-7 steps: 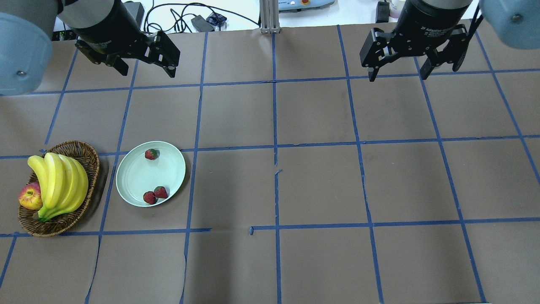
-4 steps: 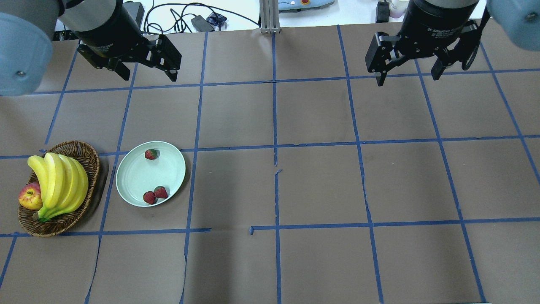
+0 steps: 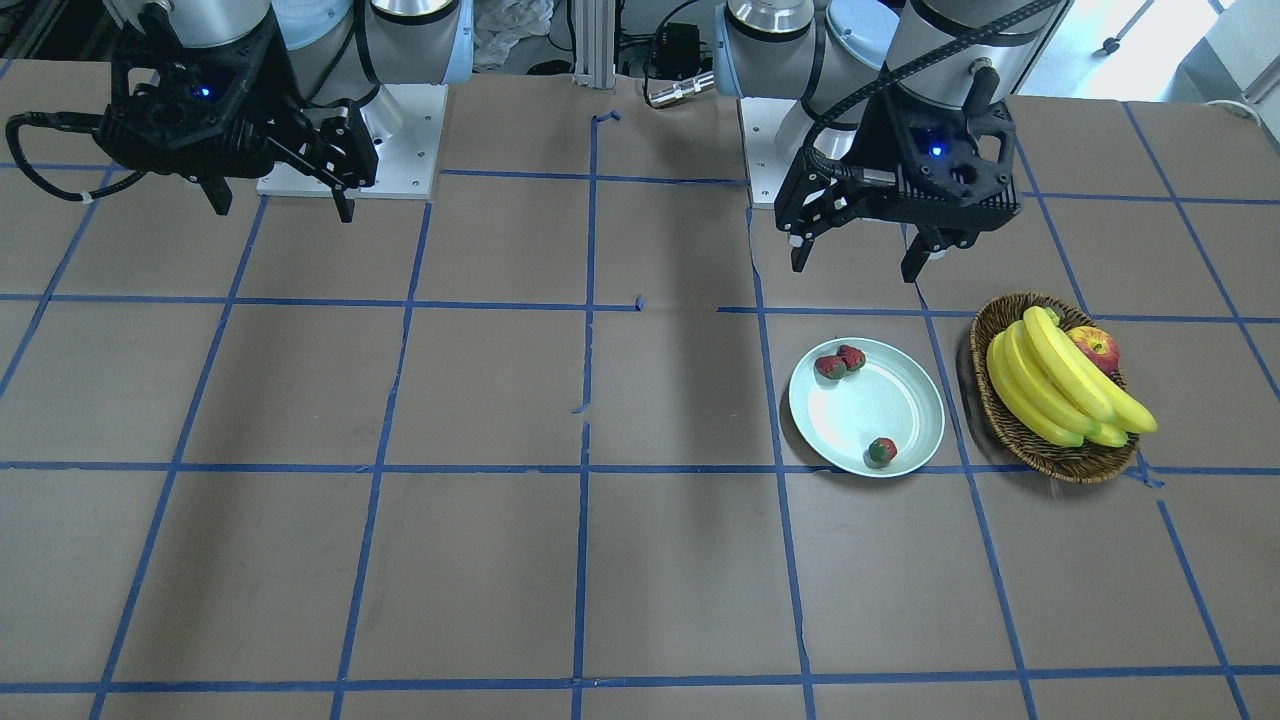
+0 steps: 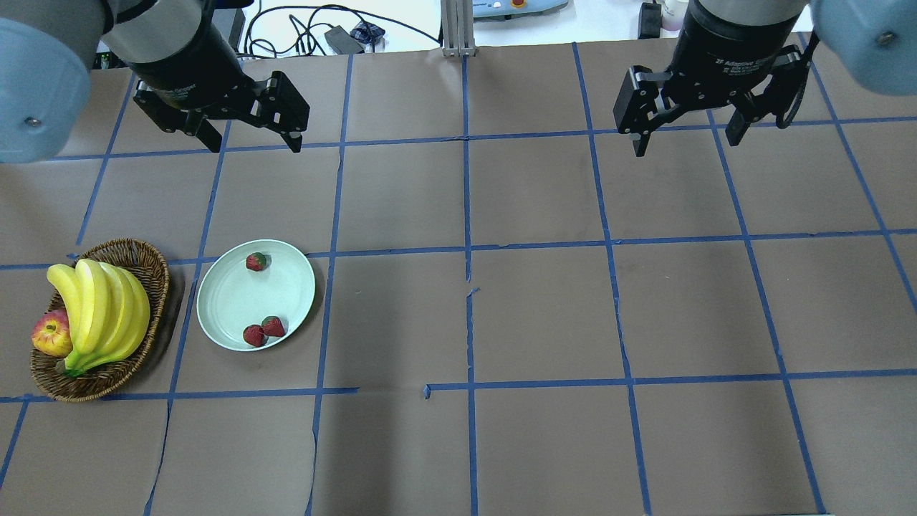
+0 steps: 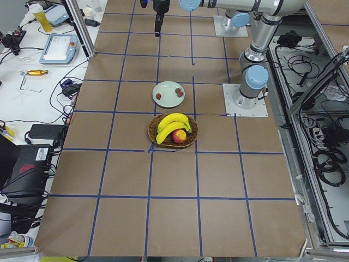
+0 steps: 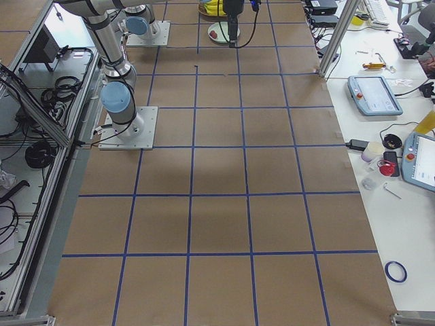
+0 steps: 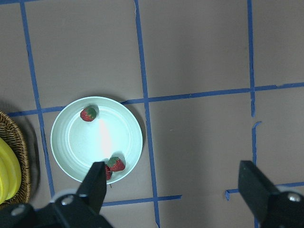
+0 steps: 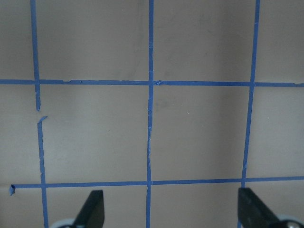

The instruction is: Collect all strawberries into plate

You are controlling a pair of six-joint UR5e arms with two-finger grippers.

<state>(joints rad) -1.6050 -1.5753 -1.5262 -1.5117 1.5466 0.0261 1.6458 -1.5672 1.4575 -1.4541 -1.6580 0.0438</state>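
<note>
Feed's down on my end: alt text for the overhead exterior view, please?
Three strawberries lie on the plate at the view's left, one near its upper rim and two side by side near its lower rim, next to a wicker basket of bananas and an apple. The left gripper and right gripper hang open and empty along the top.

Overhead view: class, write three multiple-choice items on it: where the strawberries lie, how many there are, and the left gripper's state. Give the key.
1. Where do the strawberries lie? A in the basket; B on the plate; C beside the plate.
2. How many strawberries are there? A two; B three; C four.
3. The left gripper is: A open, empty; B shut on a strawberry; C shut on the plate's rim.
Key: B, all sit inside the rim, none in the basket; B, one alone, two side by side; A, its jaws stand apart with nothing between.
</note>
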